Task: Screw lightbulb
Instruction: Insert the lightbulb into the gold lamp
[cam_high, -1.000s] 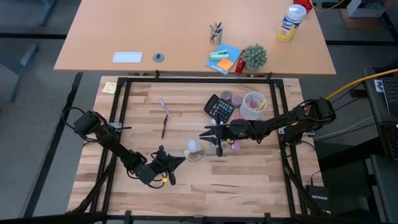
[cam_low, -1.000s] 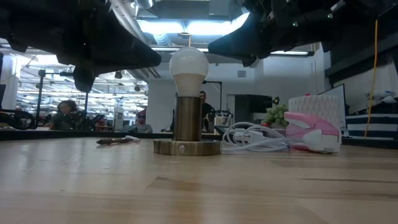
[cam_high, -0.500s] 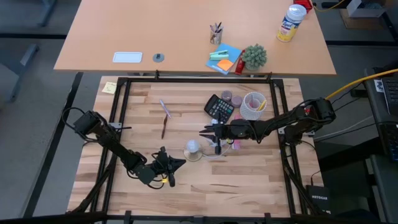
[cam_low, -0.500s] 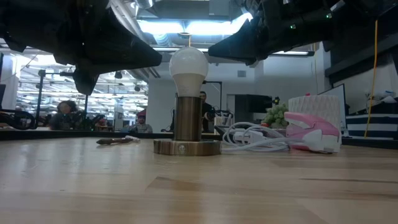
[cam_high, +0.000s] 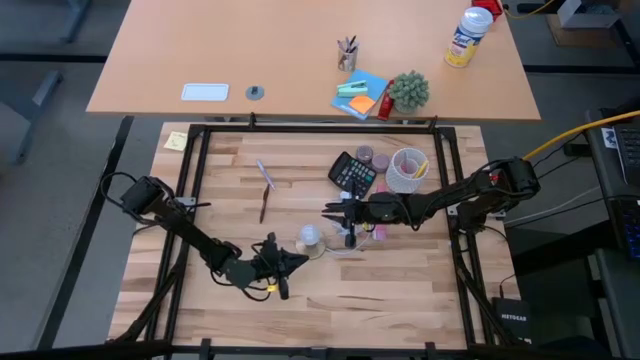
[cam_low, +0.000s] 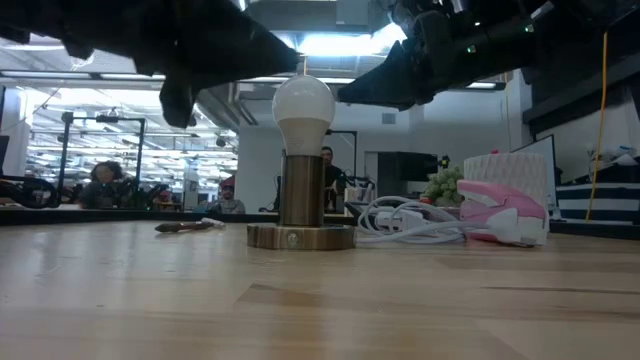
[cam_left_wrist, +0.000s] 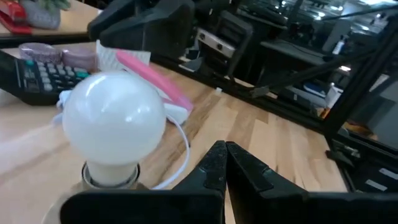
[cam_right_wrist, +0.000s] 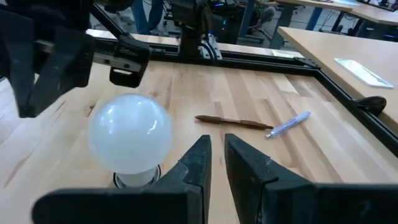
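Note:
The frosted-white lightbulb (cam_low: 303, 108) stands upright in a brass-coloured socket (cam_low: 301, 190) on a round base (cam_low: 300, 237) at mid-table; it also shows in the high view (cam_high: 311, 236). My left gripper (cam_high: 292, 262) is shut and empty, just near-left of the bulb, which takes up the left part of its wrist view (cam_left_wrist: 115, 121). My right gripper (cam_high: 333, 212) hovers just far-right of the bulb (cam_right_wrist: 129, 132), its fingers a narrow gap apart and empty. Neither touches the bulb.
A looped white cord (cam_low: 410, 222) and a pink-and-white object (cam_low: 500, 212) lie right of the base. A calculator (cam_high: 352, 174), a white cup (cam_high: 407, 170), a pen (cam_high: 265, 174) and a brown stick (cam_high: 264, 205) lie farther back. Black frame rails edge the table.
My left gripper has moved toward the table's right edge, closer to the bulb. The bulb and its socket have stayed where they were.

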